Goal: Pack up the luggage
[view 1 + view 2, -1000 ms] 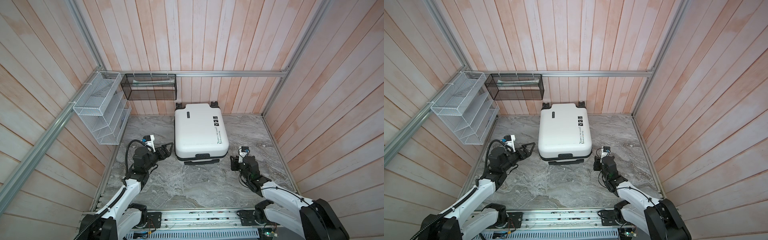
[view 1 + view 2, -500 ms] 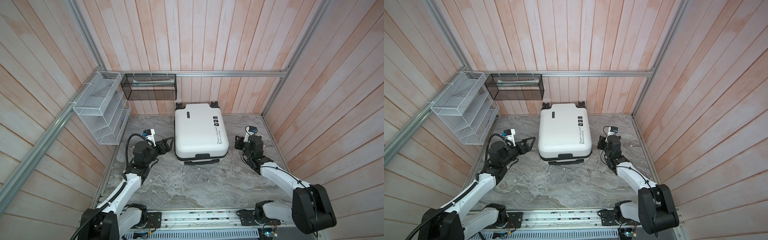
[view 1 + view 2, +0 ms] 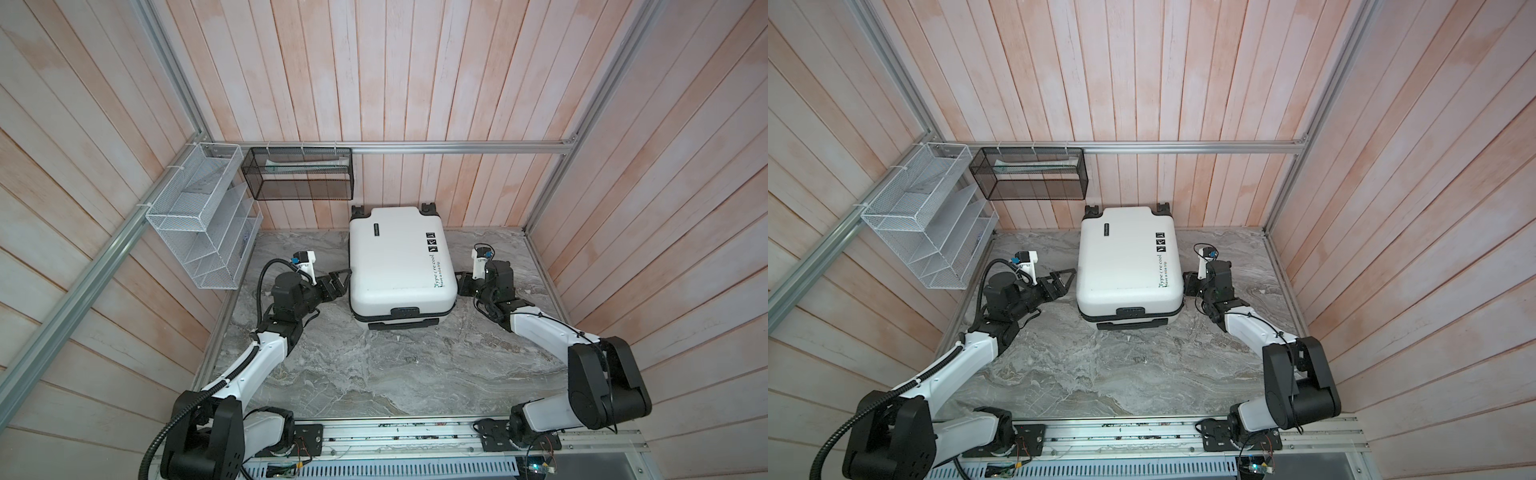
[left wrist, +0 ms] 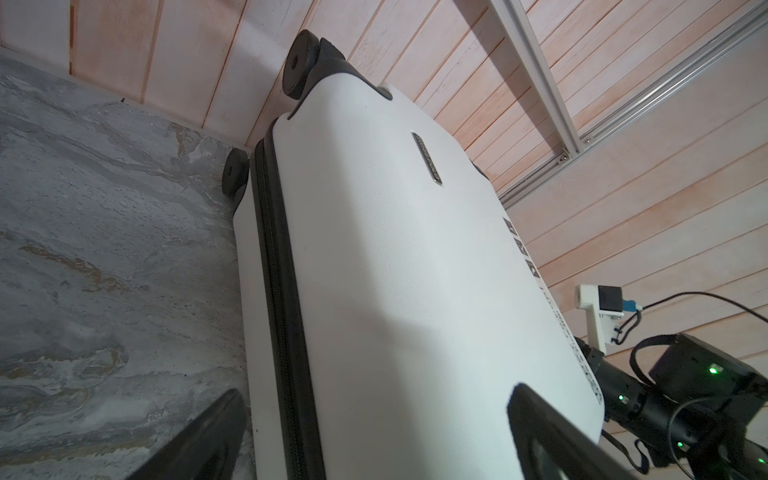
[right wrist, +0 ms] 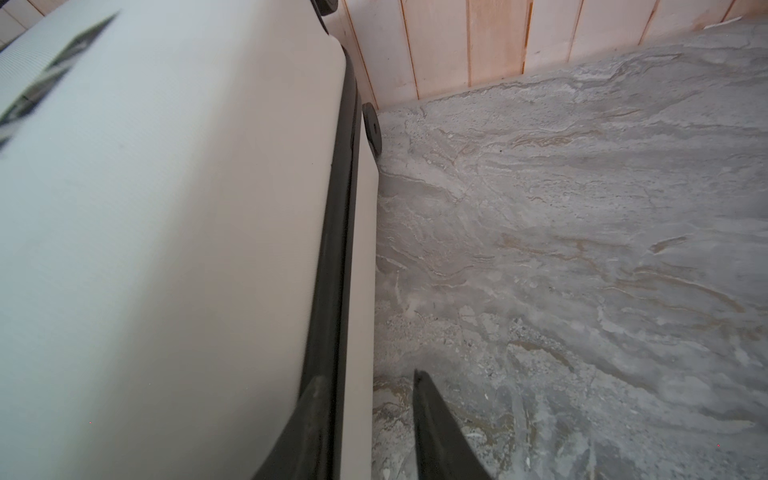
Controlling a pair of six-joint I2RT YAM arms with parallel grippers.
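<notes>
Down on the marble floor (image 3: 374, 374): grey slab, plank walls all round, and I have both arms reaching in from the near rail.
Luggage (image 3: 399, 257): white shell lying flat and closed, lid up, mid-floor at the back, butted up to the far wall.
Long axis: runs near to far, straight away from my rail, wheel end at the wall, handle end facing me.
White wire rack (image 3: 199, 232): hung on the left wall.
Black mesh basket (image 3: 299, 178): hooked on the back rail, above and left of the luggage.
Left gripper (image 3: 343, 281): jaws flung wide, just beside the left flank. On its wrist view one finger (image 4: 187, 449) is low by the floor, the other over the lid.
Right gripper (image 3: 460, 282): jaws narrowly parted at the right flank, one finger (image 5: 311, 415) on the black zip seam, nothing clamped that I can see.
Handle (image 3: 403, 325): black, on the near end.
Wheels (image 3: 357, 210): black, at the far corners.
Lettering (image 3: 436, 274): runs lengthwise along the lid's right edge.
</notes>
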